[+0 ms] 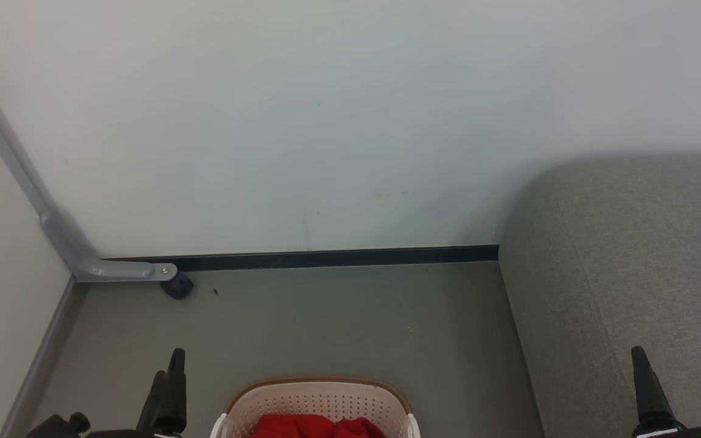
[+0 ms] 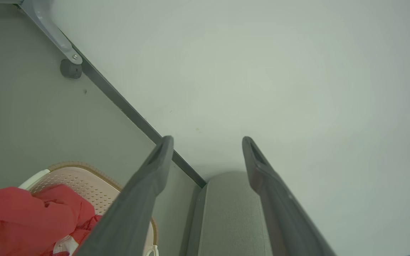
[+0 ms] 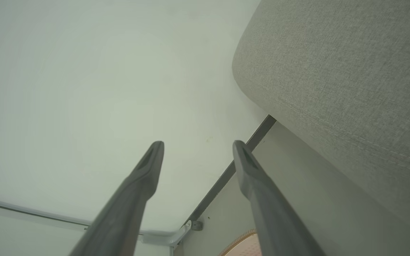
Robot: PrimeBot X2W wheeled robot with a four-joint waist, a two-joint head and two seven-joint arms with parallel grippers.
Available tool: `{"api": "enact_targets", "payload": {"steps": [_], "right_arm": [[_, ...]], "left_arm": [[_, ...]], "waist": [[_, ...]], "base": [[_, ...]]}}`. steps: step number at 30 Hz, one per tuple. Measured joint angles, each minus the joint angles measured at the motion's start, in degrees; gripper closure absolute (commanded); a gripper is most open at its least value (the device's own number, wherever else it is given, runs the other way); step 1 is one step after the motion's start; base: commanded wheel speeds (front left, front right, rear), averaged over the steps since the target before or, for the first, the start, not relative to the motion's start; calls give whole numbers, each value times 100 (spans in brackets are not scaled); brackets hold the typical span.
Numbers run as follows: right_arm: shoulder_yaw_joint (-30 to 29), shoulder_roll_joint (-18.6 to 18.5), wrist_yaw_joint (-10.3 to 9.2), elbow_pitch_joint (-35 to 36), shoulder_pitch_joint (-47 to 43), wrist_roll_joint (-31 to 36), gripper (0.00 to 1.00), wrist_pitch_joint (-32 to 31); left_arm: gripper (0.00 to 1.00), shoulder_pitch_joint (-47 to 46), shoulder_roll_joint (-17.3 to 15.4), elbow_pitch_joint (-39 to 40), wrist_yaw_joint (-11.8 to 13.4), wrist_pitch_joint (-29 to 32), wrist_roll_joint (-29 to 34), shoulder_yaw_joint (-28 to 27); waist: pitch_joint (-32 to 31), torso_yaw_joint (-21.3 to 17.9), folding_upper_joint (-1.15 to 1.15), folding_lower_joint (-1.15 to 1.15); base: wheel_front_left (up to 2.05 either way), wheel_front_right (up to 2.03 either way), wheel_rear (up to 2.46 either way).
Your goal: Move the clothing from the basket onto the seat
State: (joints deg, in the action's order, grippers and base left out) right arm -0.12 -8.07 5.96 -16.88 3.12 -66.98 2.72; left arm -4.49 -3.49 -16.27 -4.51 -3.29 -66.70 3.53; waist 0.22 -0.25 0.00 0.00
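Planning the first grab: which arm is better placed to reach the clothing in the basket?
Left. In the head view the left gripper hangs just beside the basket holding the red clothing; the right gripper sits farther off, over the seat. Both are open.

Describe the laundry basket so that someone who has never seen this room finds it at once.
Start at the big grey seat against the pale wall; on the floor to its left in the head view stands the basket. It is cream plastic with perforated sides and a brown rim, and it alone holds the red clothing.
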Motion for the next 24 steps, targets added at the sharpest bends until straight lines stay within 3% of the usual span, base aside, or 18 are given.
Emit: {"api": "enact_targets", "payload": {"steps": [13,24], "right_arm": [[531,-344,-307,-2,115,1504,0,300],[884,-461,-503,-47,115,2417,0,503]], "left_arm": [[0,-20,-192,21,258,-248,1441,477],[0,-90,-209,-45,493,-466,2246,687]], "waist": [[-41,-9,0,0],[-69,-23,0,0]], "base": [[0,0,0],[0,0,0]]}}
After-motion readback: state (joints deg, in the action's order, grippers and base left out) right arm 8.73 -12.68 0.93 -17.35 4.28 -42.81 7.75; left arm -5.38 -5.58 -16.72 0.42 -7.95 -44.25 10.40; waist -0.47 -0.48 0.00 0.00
